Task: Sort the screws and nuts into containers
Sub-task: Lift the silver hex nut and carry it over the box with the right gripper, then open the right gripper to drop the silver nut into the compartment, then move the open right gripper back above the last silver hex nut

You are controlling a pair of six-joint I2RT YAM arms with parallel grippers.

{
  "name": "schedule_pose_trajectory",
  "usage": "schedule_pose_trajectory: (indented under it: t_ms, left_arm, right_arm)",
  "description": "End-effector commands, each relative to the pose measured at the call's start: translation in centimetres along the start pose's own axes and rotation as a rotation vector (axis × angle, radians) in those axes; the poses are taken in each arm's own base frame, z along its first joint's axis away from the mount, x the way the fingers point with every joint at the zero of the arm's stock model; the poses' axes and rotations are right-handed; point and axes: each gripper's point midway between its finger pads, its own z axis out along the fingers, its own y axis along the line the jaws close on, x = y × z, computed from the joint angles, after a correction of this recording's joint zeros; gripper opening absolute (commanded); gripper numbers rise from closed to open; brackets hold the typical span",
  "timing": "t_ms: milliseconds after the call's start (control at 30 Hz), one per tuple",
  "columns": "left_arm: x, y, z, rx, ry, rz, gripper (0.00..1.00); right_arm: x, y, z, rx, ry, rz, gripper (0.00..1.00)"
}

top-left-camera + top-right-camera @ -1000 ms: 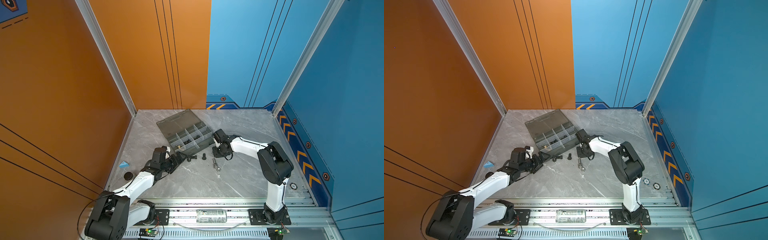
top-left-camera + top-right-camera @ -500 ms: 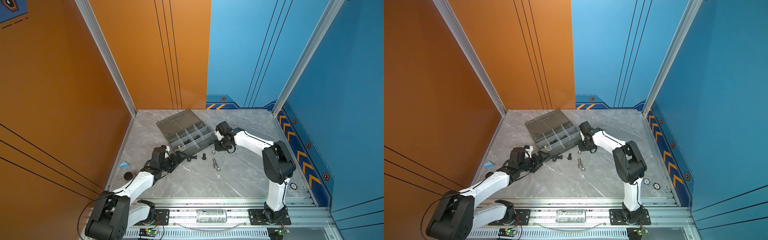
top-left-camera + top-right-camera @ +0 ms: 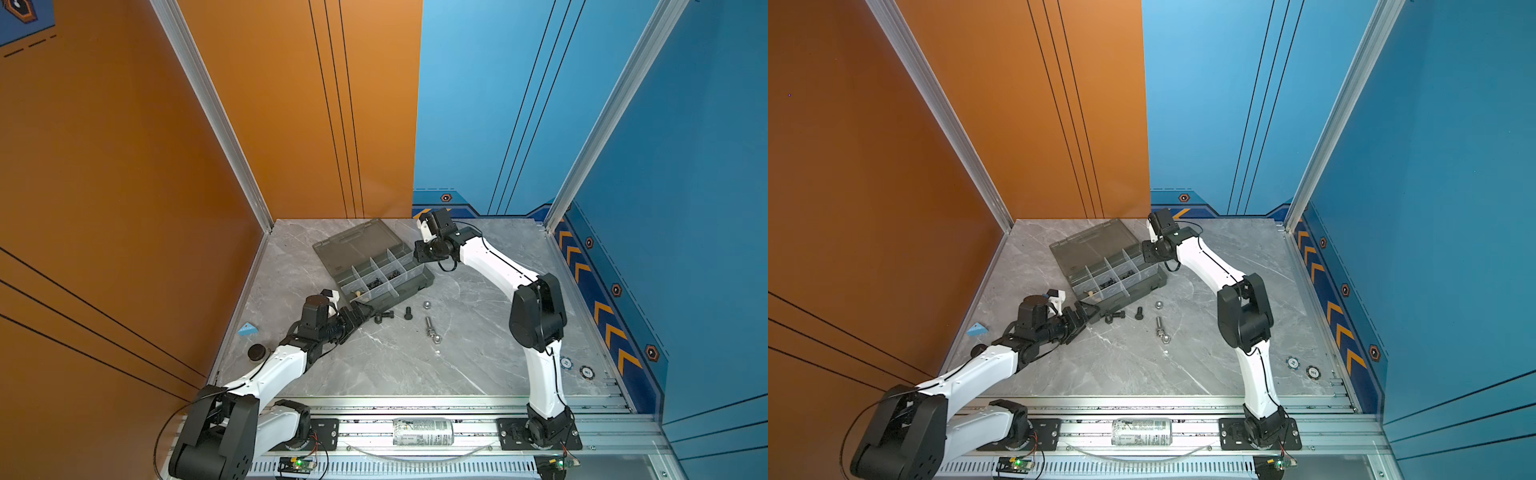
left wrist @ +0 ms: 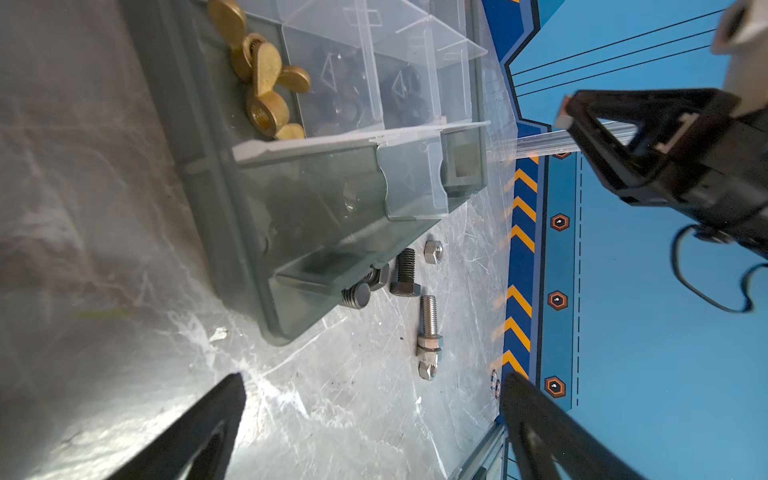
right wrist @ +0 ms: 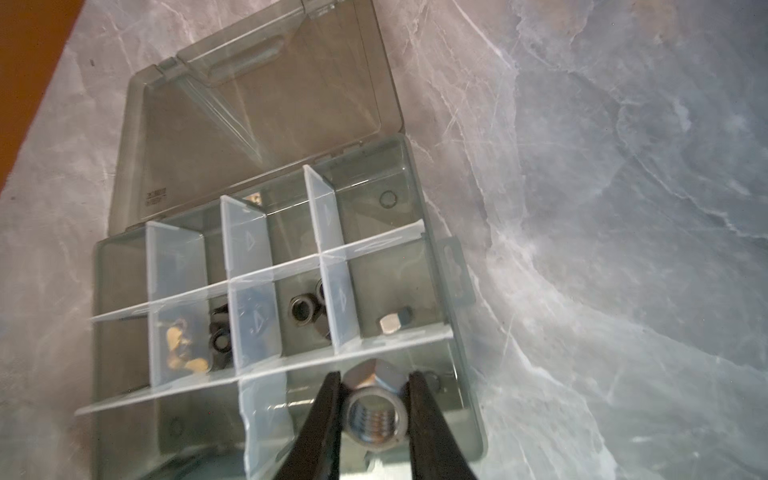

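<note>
Silver nut [image 5: 374, 409] pinched in right fingers [image 5: 324, 424], over organizer box [image 5: 374, 208] corner, left fingers [image 4: 536, 424] spread empty

The organizer box [image 3: 405, 291] sits toward the back of the table [image 3: 374, 374], its lid [image 3: 357, 245] lying open behind it. Just in front of the box lie two short screws [image 3: 383, 317], with a loose nut [image 3: 426, 305] to their right and the long screw [image 3: 429, 324] farther forward. The left gripper [image 3: 365, 311] is just beside the box's front left corner. The right gripper [image 5: 374, 378] hangs over its right end, a gripped nut [image 5: 376, 411] between its fingers. A jar [image 3: 257, 352] stands at the table's left edge.
</note>
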Motion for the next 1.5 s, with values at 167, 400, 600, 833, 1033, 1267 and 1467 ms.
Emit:
schedule_pose_trajectory:
  t_ms: [167, 400, 600, 833, 1033, 1267, 1467]
  left_arm:
    - [0.6, -0.3, -0.5, 0.025, 0.009, 0.008, 0.98]
    - [0.7, 0.0, -1.1, -0.002, 0.005, 0.007, 0.98]
    - [0.5, 0.0, -1.0, -0.007, 0.002, 0.003, 0.98]
    - [0.6, -0.1, -0.8, -0.011, 0.014, -0.001, 0.98]
    - [0.6, 0.1, -0.8, -0.014, 0.011, 0.001, 0.98]
    - [0.6, -0.1, -0.7, -0.012, 0.019, 0.001, 0.98]
    - [0.6, 0.0, -0.2, -0.008, 0.033, -0.001, 0.98]
  right_arm:
    - [-1.2, -0.4, 3.8, 0.022, -0.015, -0.021, 0.05]
    - [0.2, -0.3, 5.4, 0.0, 0.042, -0.031, 0.11]
    - [1.2, 0.2, 5.7, -0.001, 0.075, -0.073, 0.38]
    - [0.5, 0.9, 3.8, -0.019, 0.06, -0.101, 0.47]
    - [0.5, 1.7, -0.2, -0.032, 0.044, -0.126, 0.49]
    - [4.6, 1.3, -2.6, -0.031, 0.145, -0.113, 0.5]
    - [8.5, 0.6, -3.9, 0.008, 0.201, -0.113, 0.5]
